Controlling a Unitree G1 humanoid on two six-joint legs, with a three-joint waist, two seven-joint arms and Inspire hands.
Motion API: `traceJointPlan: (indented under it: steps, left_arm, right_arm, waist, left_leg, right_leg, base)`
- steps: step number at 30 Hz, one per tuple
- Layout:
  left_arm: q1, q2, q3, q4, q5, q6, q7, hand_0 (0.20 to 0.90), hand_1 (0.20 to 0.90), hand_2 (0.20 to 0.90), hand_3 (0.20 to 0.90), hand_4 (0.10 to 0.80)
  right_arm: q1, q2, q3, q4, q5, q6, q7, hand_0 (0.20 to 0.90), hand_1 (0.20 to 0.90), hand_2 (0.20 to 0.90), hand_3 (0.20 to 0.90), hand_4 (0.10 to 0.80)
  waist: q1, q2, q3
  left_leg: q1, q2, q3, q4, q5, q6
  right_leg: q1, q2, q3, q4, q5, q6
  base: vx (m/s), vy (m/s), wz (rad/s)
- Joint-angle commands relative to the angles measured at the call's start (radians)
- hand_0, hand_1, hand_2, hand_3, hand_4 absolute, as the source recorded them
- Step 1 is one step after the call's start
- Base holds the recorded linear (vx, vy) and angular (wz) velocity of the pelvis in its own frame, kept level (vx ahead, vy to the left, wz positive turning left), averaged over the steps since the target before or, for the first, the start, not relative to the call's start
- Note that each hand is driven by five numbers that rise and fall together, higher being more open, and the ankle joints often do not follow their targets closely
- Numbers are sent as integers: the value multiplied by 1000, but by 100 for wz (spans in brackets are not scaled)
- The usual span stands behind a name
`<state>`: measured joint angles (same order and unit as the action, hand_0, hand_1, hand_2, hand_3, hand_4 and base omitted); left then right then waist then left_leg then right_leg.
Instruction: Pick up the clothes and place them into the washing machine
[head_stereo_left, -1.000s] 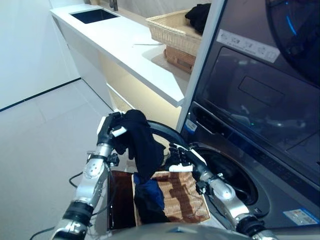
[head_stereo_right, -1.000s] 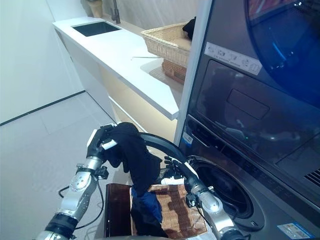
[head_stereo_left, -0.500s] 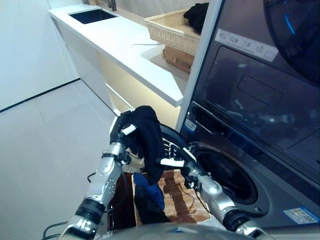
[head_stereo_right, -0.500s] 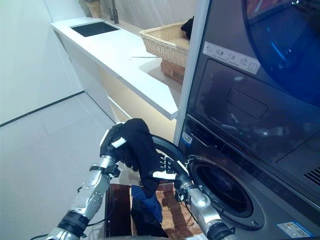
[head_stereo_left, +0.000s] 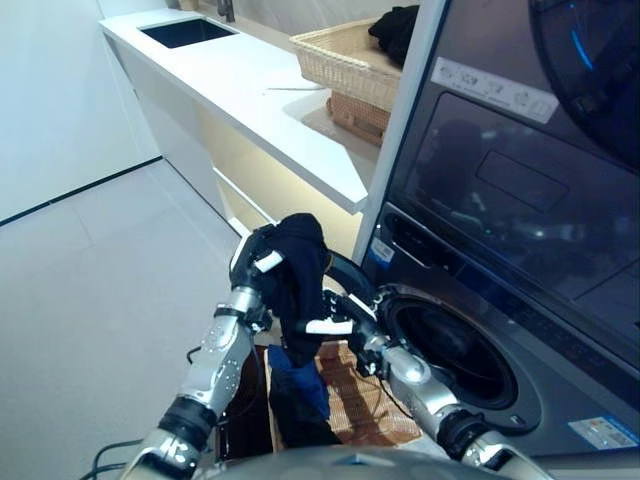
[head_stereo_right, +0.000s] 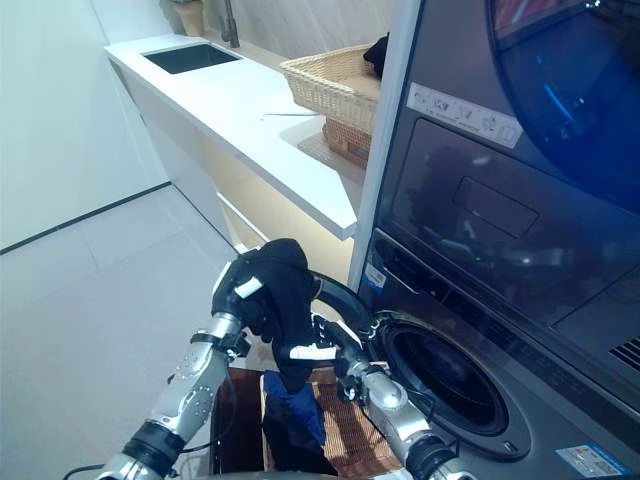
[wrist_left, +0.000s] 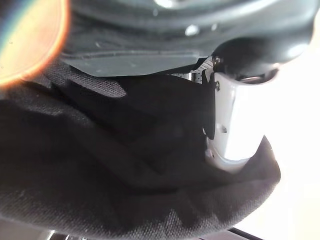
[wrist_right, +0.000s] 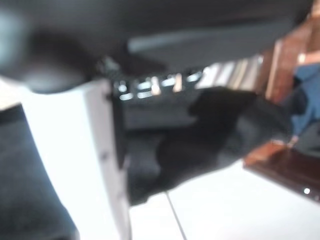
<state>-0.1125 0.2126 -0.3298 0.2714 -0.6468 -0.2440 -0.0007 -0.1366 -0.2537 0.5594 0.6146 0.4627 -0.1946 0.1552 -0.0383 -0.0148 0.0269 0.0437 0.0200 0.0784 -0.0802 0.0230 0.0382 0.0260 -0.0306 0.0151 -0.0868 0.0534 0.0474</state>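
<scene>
A pale tiled floor (head_stereo_left: 90, 250) is seen to the left, bordered by a long white counter (head_stereo_left: 250, 95) with a dark sink (head_stereo_left: 187, 31) set into its far end. On the counter a woven basket (head_stereo_left: 345, 60) is placed, with dark cloth (head_stereo_left: 397, 28) heaped at its back edge, and a smaller brown basket (head_stereo_left: 358, 115) is tucked just below it. The right of the scene is filled by a dark washing machine (head_stereo_left: 500, 200); its round drum opening (head_stereo_left: 450, 350) is low down and its door (head_stereo_left: 345, 280) is swung out toward the arms, between the hands and the counter.

A black garment (head_stereo_left: 298, 280) is gripped by the left hand (head_stereo_left: 256, 262), whose fingers are curled round the bunched cloth, as the left wrist view confirms. The garment is held raised in front of the open door, just left of the drum opening, and hangs down. The right hand (head_stereo_left: 335, 318) is held against the hanging cloth with its white thumb laid across it; whether its fingers are closed on the fabric cannot be told.

Below, on the floor, a brown slatted hamper (head_stereo_left: 350, 395) is seen, with a blue garment (head_stereo_left: 295, 375) draped at its left side.
</scene>
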Motion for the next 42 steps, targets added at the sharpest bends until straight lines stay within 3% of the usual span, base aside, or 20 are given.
traceJointPlan:
  steps: [1,8,17,29,36,42]
  left_arm:
    - [-190,-33,-13,-76,-40,-101,-46,200,200,200,200,300]
    - [-202,-32,-35,-83,-45,-100,-24,200,200,200,200,300]
    - [-216,-50,-57,-87,-78,-92,-25,200,200,200,200,300]
    - [-222,-42,-59,-88,-74,-97,-17,200,200,200,200,300]
    - [-220,-60,-64,-79,-90,-89,-42,200,200,200,200,300]
    - [-213,-64,-57,-68,-101,-86,-62,200,200,200,200,300]
  right_arm:
    - [-117,68,-6,-33,55,-73,21,900,900,900,900,800]
    - [-131,114,16,-28,109,-70,-7,900,900,900,900,800]
    - [-123,208,53,9,466,-2,101,900,900,900,900,800]
    - [-131,200,62,39,353,-26,42,900,900,900,900,800]
    - [-103,235,78,10,642,72,193,900,900,900,900,800]
    - [-81,242,57,28,726,96,233,900,900,900,900,800]
  waist:
    - [29,-24,-57]
    - [31,-23,-56]
    - [40,-22,-51]
    - [41,-22,-52]
    - [45,-24,-50]
    - [46,-24,-50]
  left_leg:
    - [29,-27,13,-7,-70,-37]
    - [27,-27,15,-7,-70,-38]
    - [29,-27,12,-7,-69,-39]
    - [28,-28,12,-7,-70,-40]
    - [28,-28,11,-7,-68,-41]
    - [27,-28,11,-7,-68,-41]
  right_leg:
    - [-11,-3,-46,4,-10,18]
    - [-11,-4,-48,3,-8,18]
    - [-10,-4,-50,4,-10,16]
    - [-12,-4,-50,4,-9,15]
    - [-10,-4,-53,3,-9,16]
    - [-12,-4,-50,2,-8,16]
  base:
    - [0,0,0]
    - [0,0,0]
    - [0,0,0]
    - [0,0,0]
    - [0,0,0]
    - [0,0,0]
